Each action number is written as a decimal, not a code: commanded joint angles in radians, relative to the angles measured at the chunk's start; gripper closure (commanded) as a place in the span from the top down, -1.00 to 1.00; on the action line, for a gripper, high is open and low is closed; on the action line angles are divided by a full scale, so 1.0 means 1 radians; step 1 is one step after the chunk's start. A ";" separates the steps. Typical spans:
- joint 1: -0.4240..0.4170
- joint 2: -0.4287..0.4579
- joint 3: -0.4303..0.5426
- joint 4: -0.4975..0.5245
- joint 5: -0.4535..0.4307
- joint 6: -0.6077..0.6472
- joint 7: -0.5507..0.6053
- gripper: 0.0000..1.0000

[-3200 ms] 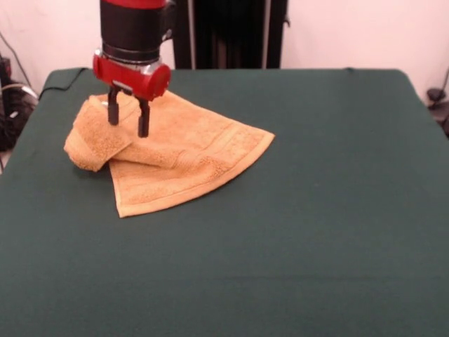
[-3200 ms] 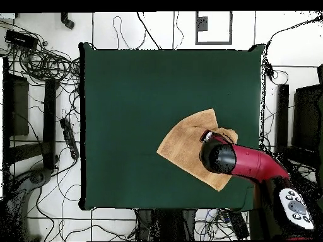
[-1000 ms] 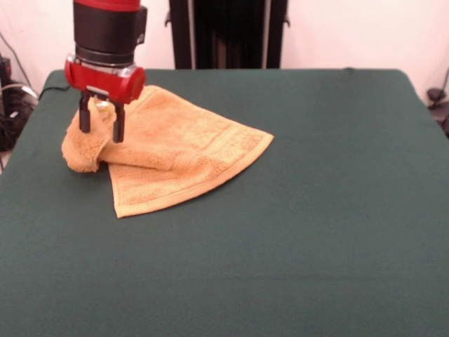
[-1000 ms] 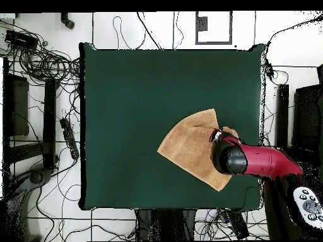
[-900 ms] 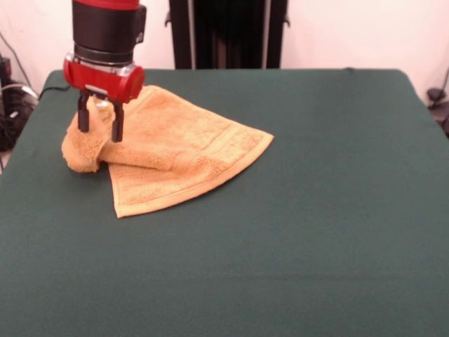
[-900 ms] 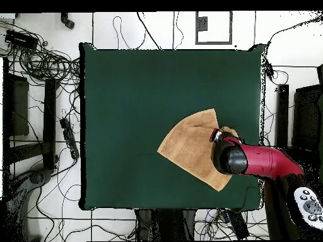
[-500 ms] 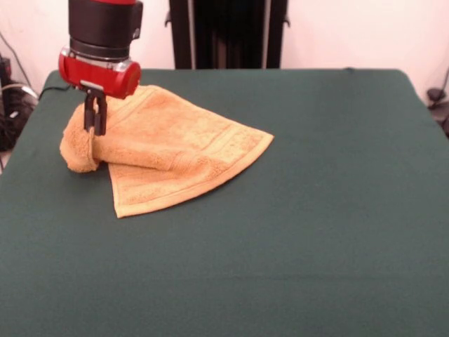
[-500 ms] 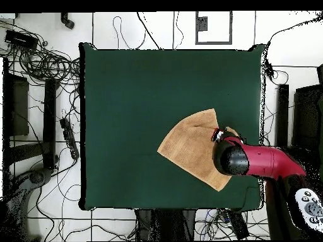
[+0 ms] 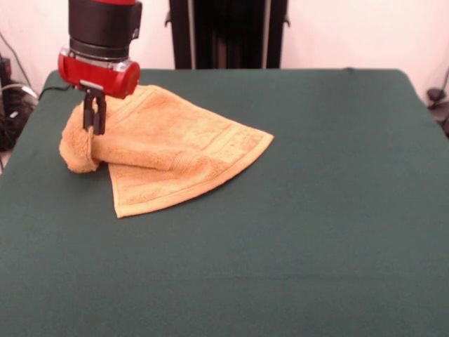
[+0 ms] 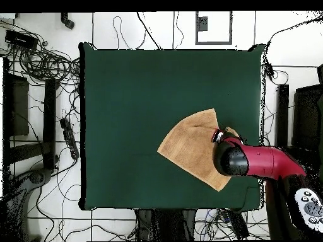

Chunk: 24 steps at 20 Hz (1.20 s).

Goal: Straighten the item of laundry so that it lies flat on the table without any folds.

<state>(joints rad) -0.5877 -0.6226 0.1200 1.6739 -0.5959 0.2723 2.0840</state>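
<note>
One towel (image 9: 165, 154), folded over, upper left of the table (image 9: 295, 232). Gripper (image 9: 93, 128) pinched narrow on the rolled left fold. Best handling: lift gently, draw the layer outward, avoid dragging everything.

The table (image 9: 316, 232) is a big rectangle covered in dark green cloth, and most of it is bare. The only thing lying on it is the towel (image 9: 168, 158), a small orange-tan terry piece (its woven border bands show along the edges). In the front view it sits in the far left part of the table, close to the left edge and the back edge. It is not flat: one side is doubled over into a thick rolled fold at the left, while a single layer spreads out toward the front and to a corner at the right. In the overhead view the towel (image 10: 189, 148) lies near the table's (image 10: 126, 94) lower right corner.
</note>
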 commanded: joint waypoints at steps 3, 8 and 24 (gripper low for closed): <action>-0.031 0.018 0.073 0.000 -0.048 0.099 -0.125 -1.00; -0.075 0.009 0.114 0.009 -0.053 0.133 -0.196 -1.00; -0.144 -0.005 0.198 0.021 -0.068 0.199 -0.252 -1.00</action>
<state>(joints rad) -0.7427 -0.6456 0.1609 1.6741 -0.6131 0.3396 2.0840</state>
